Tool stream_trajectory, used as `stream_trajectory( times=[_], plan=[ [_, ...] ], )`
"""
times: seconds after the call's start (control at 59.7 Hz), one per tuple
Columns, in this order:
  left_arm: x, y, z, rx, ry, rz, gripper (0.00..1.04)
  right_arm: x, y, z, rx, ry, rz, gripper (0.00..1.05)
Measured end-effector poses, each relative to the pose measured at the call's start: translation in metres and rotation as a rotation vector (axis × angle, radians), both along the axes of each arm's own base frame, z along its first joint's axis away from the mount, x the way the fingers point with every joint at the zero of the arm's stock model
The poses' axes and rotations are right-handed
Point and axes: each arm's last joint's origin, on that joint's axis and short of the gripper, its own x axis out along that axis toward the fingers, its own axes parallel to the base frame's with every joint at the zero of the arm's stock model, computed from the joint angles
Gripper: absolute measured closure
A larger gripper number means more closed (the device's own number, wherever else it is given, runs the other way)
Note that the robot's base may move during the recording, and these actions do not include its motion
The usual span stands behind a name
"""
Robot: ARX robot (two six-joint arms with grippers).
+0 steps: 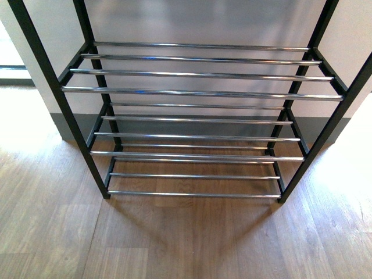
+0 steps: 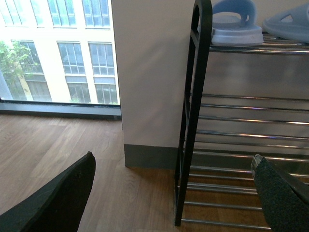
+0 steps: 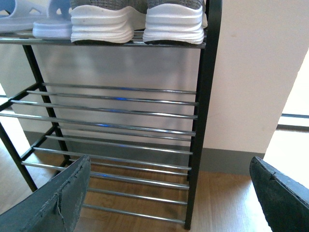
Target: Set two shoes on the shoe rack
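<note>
The shoe rack (image 1: 197, 93) stands in front of me against the wall, and the tiers of silver rods seen in the front view carry nothing. In the left wrist view two pale blue slides (image 2: 235, 21) sit side by side on an upper shelf, above my left gripper (image 2: 174, 193), which is open and empty near the rack's black side post (image 2: 190, 121). The right wrist view shows two grey sneakers (image 3: 104, 21) with white soles on the same upper shelf, next to a slide (image 3: 29, 19). My right gripper (image 3: 169, 200) hangs open and empty, low by the rack's other end post (image 3: 203, 121).
Wooden floor (image 1: 186, 244) lies around the rack. A white wall with a grey baseboard (image 2: 149, 157) runs behind it. A floor-level window (image 2: 58, 53) opens to the left of the rack, and bright light falls on the floor (image 3: 294, 145) to its right.
</note>
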Motion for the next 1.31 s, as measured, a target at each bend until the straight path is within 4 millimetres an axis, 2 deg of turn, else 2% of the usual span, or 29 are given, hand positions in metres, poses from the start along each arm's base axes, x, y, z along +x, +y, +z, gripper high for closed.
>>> stream_trajectory(
  times=[1.306],
  plan=[
    [0.0,0.0,0.0,0.0,0.0,0.0,0.09,-0.0001,0.0,0.0001,0.0,-0.001,0.0,0.09]
  ],
)
